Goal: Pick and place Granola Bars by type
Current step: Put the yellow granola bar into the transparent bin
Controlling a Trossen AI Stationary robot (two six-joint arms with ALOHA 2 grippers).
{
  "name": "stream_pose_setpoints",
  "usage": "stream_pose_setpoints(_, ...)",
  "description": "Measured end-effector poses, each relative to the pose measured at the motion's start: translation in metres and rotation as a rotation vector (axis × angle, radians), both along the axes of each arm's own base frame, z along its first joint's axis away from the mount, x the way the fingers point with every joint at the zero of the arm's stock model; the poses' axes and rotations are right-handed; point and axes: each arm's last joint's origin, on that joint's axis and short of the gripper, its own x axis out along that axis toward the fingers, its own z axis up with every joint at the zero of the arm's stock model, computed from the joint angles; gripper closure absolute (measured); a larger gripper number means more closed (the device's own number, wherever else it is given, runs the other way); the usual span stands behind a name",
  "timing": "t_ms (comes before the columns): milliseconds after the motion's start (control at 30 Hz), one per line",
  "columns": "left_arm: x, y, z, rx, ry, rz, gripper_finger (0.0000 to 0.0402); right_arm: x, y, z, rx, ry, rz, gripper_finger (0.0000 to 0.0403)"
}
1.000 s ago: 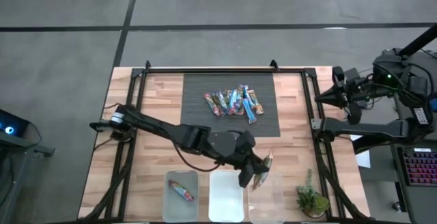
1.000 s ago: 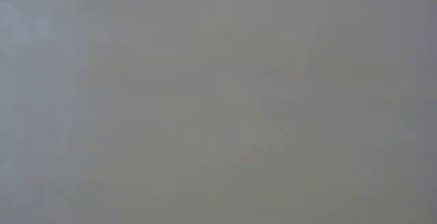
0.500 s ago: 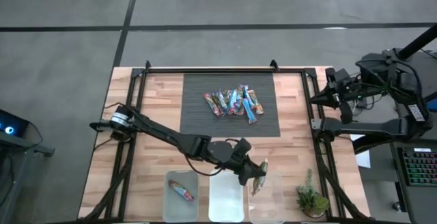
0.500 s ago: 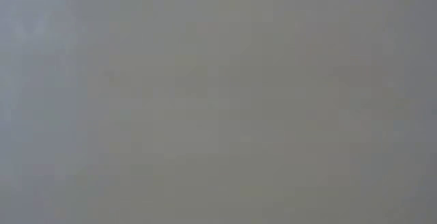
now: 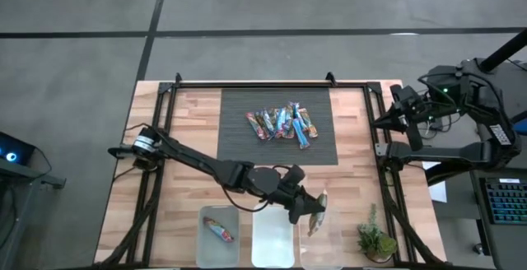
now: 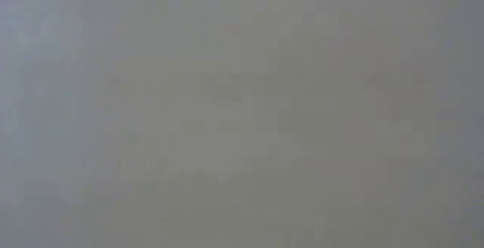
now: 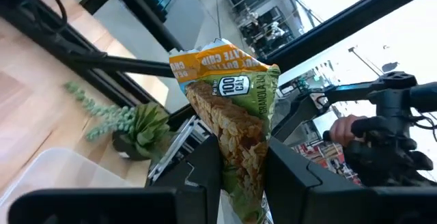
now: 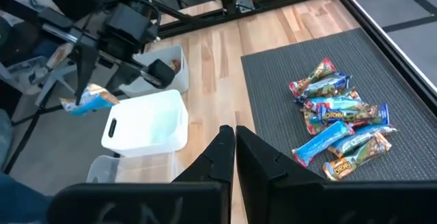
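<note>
Altogether, bars: a cluster of about eight slim foil-wrapped granola bars (image 5: 282, 124) in blue, red and orange lies on the dark ribbed rectangular mat (image 5: 239, 142); the exact count is hard to tell where they overlap.
Held bar: one green-and-yellow wrapped granola bar (image 5: 316, 216) printed with oat clusters is pinched between the fingers of the left gripper (image 5: 305, 212), over the rightmost bin.
Binned bar: one red-and-blue wrapped bar (image 5: 219, 229) lies in the leftmost bin.
Bins: three rectangular plastic bins, the middle one white and the others clear, stand in a row along the table's near edge: left bin (image 5: 203, 245), middle bin (image 5: 272, 241) and right bin (image 5: 333, 245); the middle one holds nothing visible.
Left arm: one dark jointed arm, stretched from the table's left side diagonally across the light wooden table (image 5: 191, 114) toward the bins, wrist turned so the bar lies roughly level between the two dark fingers (image 7: 205, 166).
Left grip: narrow, both fingers pressed on the wrapper near one end, its other crimped end free beyond them.
Right arm: one dark arm, folded back at the table's right edge, its gripper over the wood.
Right gripper: right gripper (image 8: 234, 136) with its two fingers pressed together on nothing, pointing across the table toward the mat and bins.
Plant: one small green potted succulent (image 5: 375, 241) sits at the table's near right corner, just beside the right bin.
Low view: a blank grey field, nothing to tell.
</note>
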Motion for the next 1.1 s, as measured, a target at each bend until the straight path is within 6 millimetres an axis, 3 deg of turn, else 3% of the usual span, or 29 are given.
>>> stream_pose_setpoints(233, 0.006, -0.002, 0.002, 0.023, 0.03, 0.001, 0.0326, 0.0, 0.0, 0.0, 0.0, 0.0, 0.0, 0.0394)
stream_pose_setpoints(700, 0.05, -0.018, 0.011, 0.056, 0.037, -0.053, 0.0326, 0.0, 0.0, 0.0, 0.004, 0.001, -0.002, 0.0394)
stream_pose_setpoints(1100, 0.073, -0.027, -0.015, 0.042, 0.133, -0.082, 0.0326, 0.0, 0.0, 0.0, 0.007, 0.001, -0.004, 0.0394)
